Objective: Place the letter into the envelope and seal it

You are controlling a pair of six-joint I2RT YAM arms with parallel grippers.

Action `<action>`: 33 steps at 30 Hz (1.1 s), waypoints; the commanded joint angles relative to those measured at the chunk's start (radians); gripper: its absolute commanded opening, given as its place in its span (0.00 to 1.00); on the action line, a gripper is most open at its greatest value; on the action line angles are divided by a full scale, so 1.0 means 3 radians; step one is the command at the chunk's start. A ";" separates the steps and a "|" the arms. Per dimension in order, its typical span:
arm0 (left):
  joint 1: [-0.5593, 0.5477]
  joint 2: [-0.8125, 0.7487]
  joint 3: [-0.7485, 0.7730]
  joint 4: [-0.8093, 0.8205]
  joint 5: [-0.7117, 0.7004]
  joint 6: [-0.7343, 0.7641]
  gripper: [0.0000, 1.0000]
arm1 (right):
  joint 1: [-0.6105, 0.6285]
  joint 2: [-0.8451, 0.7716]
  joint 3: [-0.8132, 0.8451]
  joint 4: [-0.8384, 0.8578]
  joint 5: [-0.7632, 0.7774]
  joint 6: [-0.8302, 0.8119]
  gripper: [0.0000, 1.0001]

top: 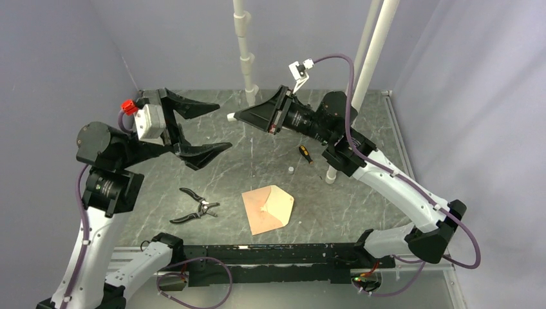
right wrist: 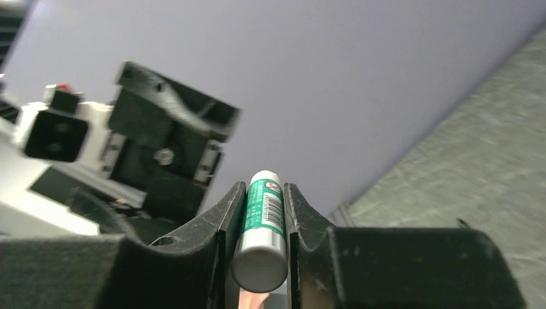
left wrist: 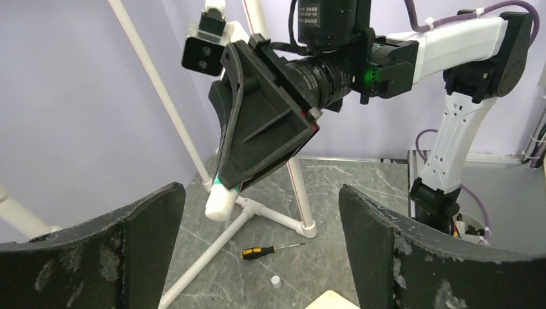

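The envelope (top: 268, 209) lies flat on the table in front of the arm bases, its tan body to the left and its paler pointed flap to the right. One pale corner of it shows in the left wrist view (left wrist: 331, 301). No separate letter sheet is in view. My right gripper (top: 234, 116) is raised above the table and shut on a green-and-white glue stick (right wrist: 263, 225), whose white end pokes out (left wrist: 221, 201). My left gripper (top: 224, 125) is open and empty, raised and facing the right gripper's tip.
Black pliers (top: 195, 207) lie left of the envelope. A yellow-and-black screwdriver (top: 304, 154) and a small white cap (top: 291, 170) lie behind it. White pipe posts (top: 246, 58) stand at the back, with pipe feet on the table (left wrist: 270, 215).
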 commanded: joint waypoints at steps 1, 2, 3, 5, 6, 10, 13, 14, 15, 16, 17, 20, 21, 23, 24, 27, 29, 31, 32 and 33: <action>0.0010 -0.0151 0.0012 -0.0269 -0.0352 -0.0009 0.93 | 0.0012 -0.0129 -0.0024 -0.0747 0.0528 -0.0644 0.00; 0.0010 -0.0171 -0.0002 -0.0339 -0.0486 -0.0060 0.93 | 0.0012 -0.0125 -0.0011 -0.0945 0.0661 -0.0762 0.00; 0.0010 -0.0170 0.0000 -0.0437 -0.0607 -0.0164 0.93 | 0.0012 -0.0109 0.0004 -0.1136 0.0805 -0.0861 0.00; 0.0010 -0.0077 0.0034 -0.0618 -0.0751 -0.0492 0.93 | 0.0016 -0.0066 -0.0029 -0.1492 0.1064 -0.1108 0.00; 0.0010 -0.0010 0.0053 -0.0739 -0.0743 -0.0679 0.93 | 0.0021 -0.0031 -0.0078 -0.1638 0.1156 -0.1227 0.00; 0.0010 0.0225 -0.0067 -0.1078 -0.0795 -0.1096 0.93 | 0.0168 0.0021 -0.0530 -0.1915 0.1737 -0.1414 0.00; 0.0010 0.0168 -0.0506 -0.1062 -0.1166 -0.1428 0.79 | 0.0316 0.0069 -0.0891 -0.1930 0.1940 -0.1352 0.00; 0.0010 0.0147 -0.0671 -0.1083 -0.1289 -0.1573 0.71 | 0.0368 0.0109 -0.0968 -0.1963 0.1994 -0.1319 0.00; 0.0010 0.0150 -0.0854 -0.1117 -0.1372 -0.1685 0.63 | 0.0431 0.0148 -0.1029 -0.1977 0.2046 -0.1302 0.00; 0.0010 0.0156 -0.1012 -0.1171 -0.1404 -0.1797 0.55 | 0.0512 0.0188 -0.1090 -0.1976 0.2121 -0.1295 0.00; 0.0010 0.0175 -0.1197 -0.1211 -0.1429 -0.1951 0.48 | 0.0615 0.0221 -0.1149 -0.1955 0.2214 -0.1289 0.00; 0.0010 0.0228 -0.1874 -0.0994 -0.1388 -0.2481 0.32 | 0.0962 0.0333 -0.1308 -0.1860 0.2470 -0.1297 0.00; 0.0010 0.0269 -0.2054 -0.0814 -0.1359 -0.2634 0.30 | 0.1059 0.0378 -0.1352 -0.1816 0.2564 -0.1309 0.00; 0.0003 0.0406 -0.2384 -0.0462 -0.1198 -0.2821 0.28 | 0.1245 0.0474 -0.1392 -0.1775 0.2725 -0.1315 0.00; -0.0012 0.0483 -0.2464 -0.0345 -0.1159 -0.2887 0.28 | 0.1315 0.0521 -0.1404 -0.1774 0.2805 -0.1303 0.00; -0.0044 0.0747 -0.2562 -0.0168 -0.1164 -0.2956 0.27 | 0.1427 0.0696 -0.1397 -0.1802 0.2853 -0.1221 0.00; -0.0064 0.0937 -0.2588 -0.0026 -0.1143 -0.3007 0.25 | 0.1447 0.0776 -0.1420 -0.1734 0.2826 -0.1211 0.00; -0.0071 0.1159 -0.2591 0.0098 -0.1120 -0.3087 0.21 | 0.1448 0.0840 -0.1460 -0.1630 0.2852 -0.1219 0.00; -0.0071 0.1274 -0.2574 0.0136 -0.1089 -0.3108 0.20 | 0.1448 0.0860 -0.1489 -0.1561 0.2875 -0.1246 0.00; -0.0071 0.1394 -0.2542 0.0147 -0.1058 -0.3117 0.18 | 0.1446 0.0882 -0.1524 -0.1482 0.2880 -0.1274 0.00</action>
